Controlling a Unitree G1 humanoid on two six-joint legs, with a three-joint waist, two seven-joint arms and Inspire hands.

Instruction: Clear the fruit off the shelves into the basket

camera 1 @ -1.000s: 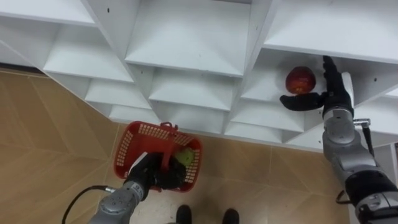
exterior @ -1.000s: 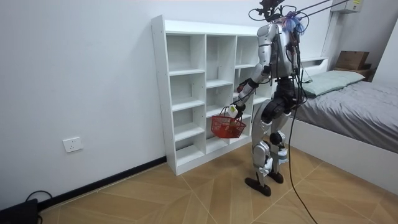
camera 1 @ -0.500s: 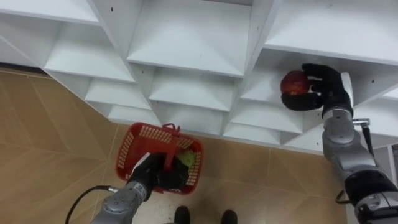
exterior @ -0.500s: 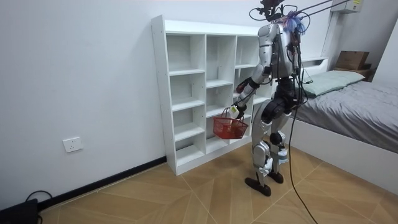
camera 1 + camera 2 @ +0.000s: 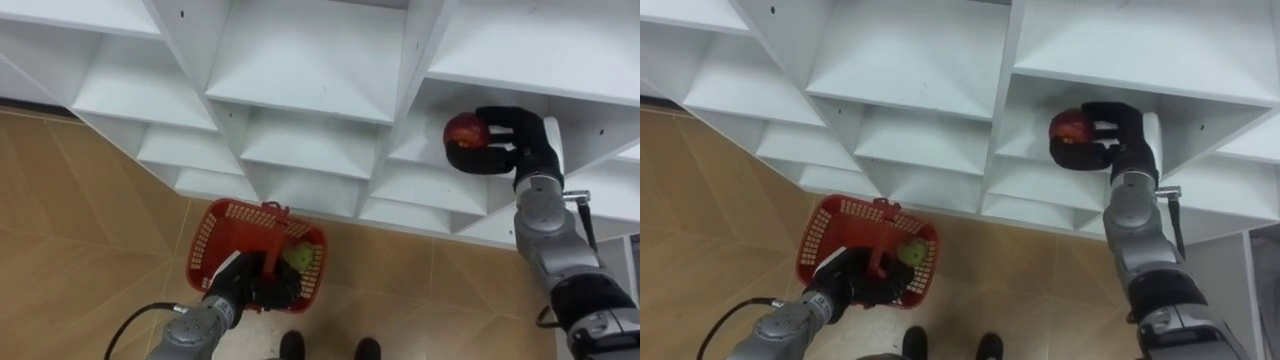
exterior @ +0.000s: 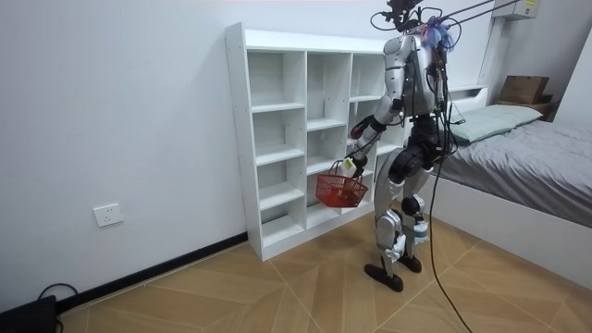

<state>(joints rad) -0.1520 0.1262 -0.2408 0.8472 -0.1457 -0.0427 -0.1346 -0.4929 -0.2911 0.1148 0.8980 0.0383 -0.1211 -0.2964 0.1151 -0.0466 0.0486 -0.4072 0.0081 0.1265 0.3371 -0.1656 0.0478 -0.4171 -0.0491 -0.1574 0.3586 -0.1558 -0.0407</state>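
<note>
- Left eye view: the right hand (image 5: 520, 138) reaches into a compartment in the right column of the white closet (image 5: 300, 70), its fingers curled round a red apple (image 5: 462, 131)
- Low down, the left hand (image 5: 245, 288) has its fingers wrapped round the handle of a red basket (image 5: 207, 238), over the wooden floor (image 5: 80, 220)
- One green fruit (image 5: 296, 257), perhaps a pear, lies in the basket
- Room view: the robot stands upright facing the closet, with a bed (image 6: 527, 157) at the room view's right
</note>
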